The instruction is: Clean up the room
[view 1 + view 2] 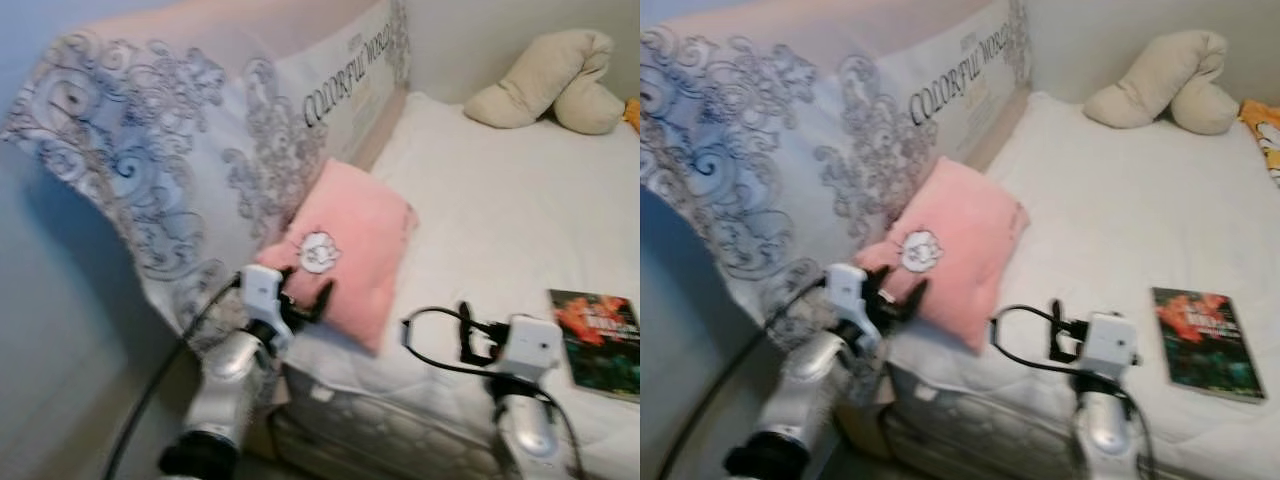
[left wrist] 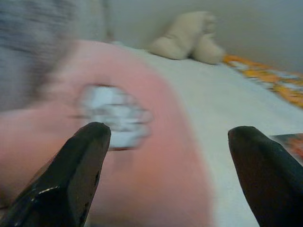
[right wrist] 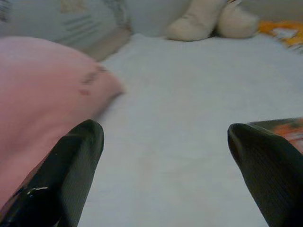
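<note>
A: Pillow (image 1: 352, 250), pink, leans on the patterned headboard (image 1: 190, 150) at the mattress (image 1: 500, 210) corner. In the left eye view the left gripper (image 1: 305, 300) sits just at its near edge, fingers spread, holding nothing.

B: Left wrist view?

A: The pillow's white patch (image 2: 116, 113) lies between the wide jaws; I'd close deep on the cloth.

B: Right wrist?

A: The right gripper (image 3: 165, 156) is wide open and empty over bare sheet; the book (image 1: 598, 340) lies just past it, and the beige cushion (image 1: 550, 80) sits far from the pillow.

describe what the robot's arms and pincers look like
Both arms are silver metal with white box-shaped wrist units and looping black cables. The left pincer and right pincer each have two long, glossy black fingers with rounded tips.
</note>
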Controlling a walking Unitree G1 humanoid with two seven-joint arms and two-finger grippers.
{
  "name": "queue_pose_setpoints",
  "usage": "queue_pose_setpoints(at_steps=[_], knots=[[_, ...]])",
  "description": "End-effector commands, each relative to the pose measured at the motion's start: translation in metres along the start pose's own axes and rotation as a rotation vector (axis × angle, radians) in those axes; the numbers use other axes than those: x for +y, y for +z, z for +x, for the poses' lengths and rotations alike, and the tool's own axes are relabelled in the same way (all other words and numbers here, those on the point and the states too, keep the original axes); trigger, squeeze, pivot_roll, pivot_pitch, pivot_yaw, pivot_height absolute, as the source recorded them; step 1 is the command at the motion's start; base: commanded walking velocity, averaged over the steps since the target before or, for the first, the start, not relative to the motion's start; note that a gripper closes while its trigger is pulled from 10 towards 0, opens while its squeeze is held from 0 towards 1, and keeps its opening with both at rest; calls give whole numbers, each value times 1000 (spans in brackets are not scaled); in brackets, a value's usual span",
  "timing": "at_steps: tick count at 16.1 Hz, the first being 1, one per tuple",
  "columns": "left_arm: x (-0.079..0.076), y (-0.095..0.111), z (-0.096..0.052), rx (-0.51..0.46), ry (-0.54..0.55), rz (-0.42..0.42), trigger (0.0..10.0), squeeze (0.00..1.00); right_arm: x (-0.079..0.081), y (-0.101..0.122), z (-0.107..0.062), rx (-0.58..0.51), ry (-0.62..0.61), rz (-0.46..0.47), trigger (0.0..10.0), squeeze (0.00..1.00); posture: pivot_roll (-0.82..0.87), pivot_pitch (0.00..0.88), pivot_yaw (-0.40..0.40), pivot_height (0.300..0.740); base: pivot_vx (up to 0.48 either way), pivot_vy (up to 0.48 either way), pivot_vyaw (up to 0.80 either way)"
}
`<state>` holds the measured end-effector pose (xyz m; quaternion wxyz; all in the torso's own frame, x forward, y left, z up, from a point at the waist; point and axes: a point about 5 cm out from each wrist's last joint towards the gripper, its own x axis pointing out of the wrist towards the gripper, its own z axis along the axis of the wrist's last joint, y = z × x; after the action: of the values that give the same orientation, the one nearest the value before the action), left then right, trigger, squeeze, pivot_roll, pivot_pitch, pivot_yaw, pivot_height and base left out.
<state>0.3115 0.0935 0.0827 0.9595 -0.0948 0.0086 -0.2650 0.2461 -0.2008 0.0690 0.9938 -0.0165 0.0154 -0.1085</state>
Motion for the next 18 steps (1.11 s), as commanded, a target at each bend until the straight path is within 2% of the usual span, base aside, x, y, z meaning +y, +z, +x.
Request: queue_pose_setpoints(at_steps=[1,5,9,12,15,16,17,18], knots=[[6,13,5,-35,-1,40,10000,0,9,2,3,3,37,-36,10000,0,-6,0,38,732,0,-480,-738],[-5,18,6,-51,-24,64,10000,0,11,0,6,29,61,-13,10000,0,1,0,32,732,0,-480,-717],[0,19,10,-39,6,87,10000,0,15,-1,6,33,85,-10,10000,0,-1,0,35,732,0,-478,-691],[3,21,14,-27,41,104,10000,0,18,-1,9,33,112,-15,10000,0,-5,0,38,732,0,-461,0],[9,19,20,24,106,156,10000,0,22,-1,13,39,136,-22,10000,0,-6,0,38,732,0,0,0],[10,21,20,-1,87,125,10000,765,22,0,15,33,125,-32,10000,0,-3,0,39,732,0,0,0],[14,20,19,17,122,157,10000,1000,22,1,15,26,132,-12,10000,0,-1,0,39,732,0,0,0],[21,18,16,52,208,192,10000,1000,22,3,14,9,142,12,10000,1000,3,0,40,732,0,0,0]])
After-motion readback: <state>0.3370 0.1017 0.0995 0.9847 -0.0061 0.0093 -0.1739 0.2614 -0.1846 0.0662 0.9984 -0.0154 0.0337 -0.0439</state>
